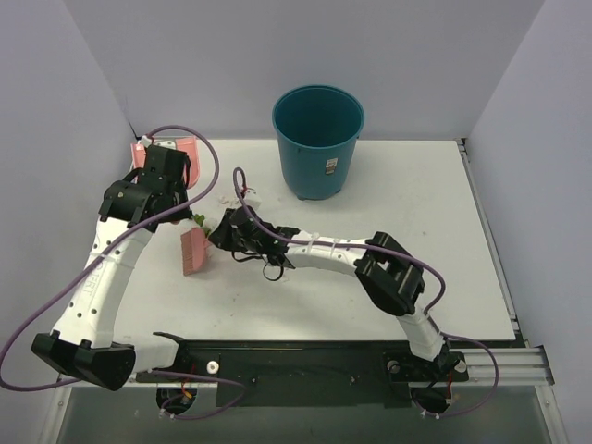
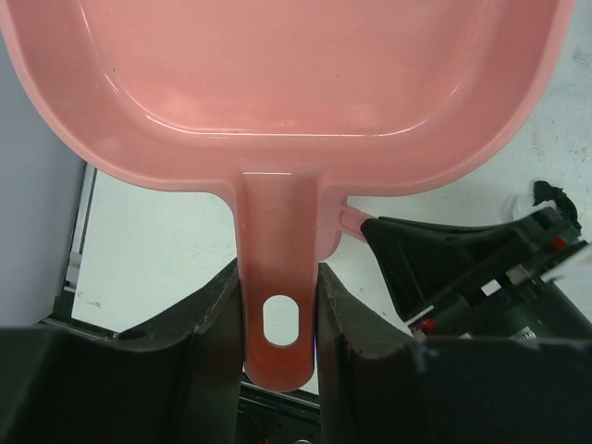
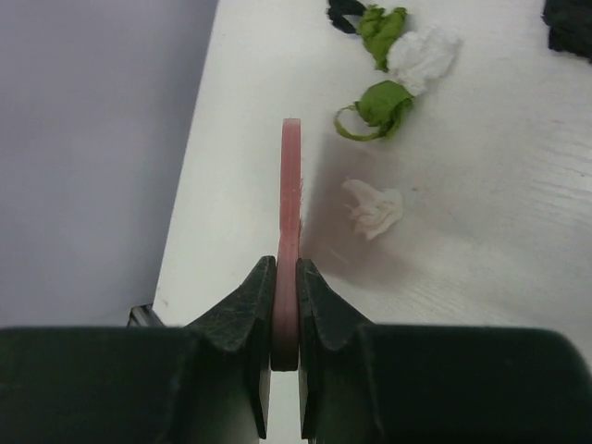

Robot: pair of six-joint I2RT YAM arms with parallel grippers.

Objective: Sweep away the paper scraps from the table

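Lying on the left part of the table [image 1: 416, 231], the scraps [image 3: 384, 106] are seen in a loose cluster: two green bits, two white ones and a black one at the far end. They are spread just beside the brush [image 3: 290, 185], on its right in the right wrist view, and none is shown touching it. From above, a green and a white bit [image 1: 199, 220] can be made out between the brush and the dustpan [image 2: 277, 92], and more white beyond the right gripper.

The brush is pinched by the right gripper [image 3: 287, 277], whose jaws are pressed flat against both faces of the thin pink blade. It is held edge-on to the wrist camera, and in the top view its head [image 1: 193, 252] is pointed down at the table.

The dustpan is held by the left gripper [image 2: 277, 305]. Its narrow handle is clamped between the two fingers [image 2: 217, 314], near the hanging hole. The pan is empty, and it is raised near the table's far left corner [image 1: 176, 148].

A teal bin [image 1: 317, 139] is set upright at the back of the table, well apart from the scraps.
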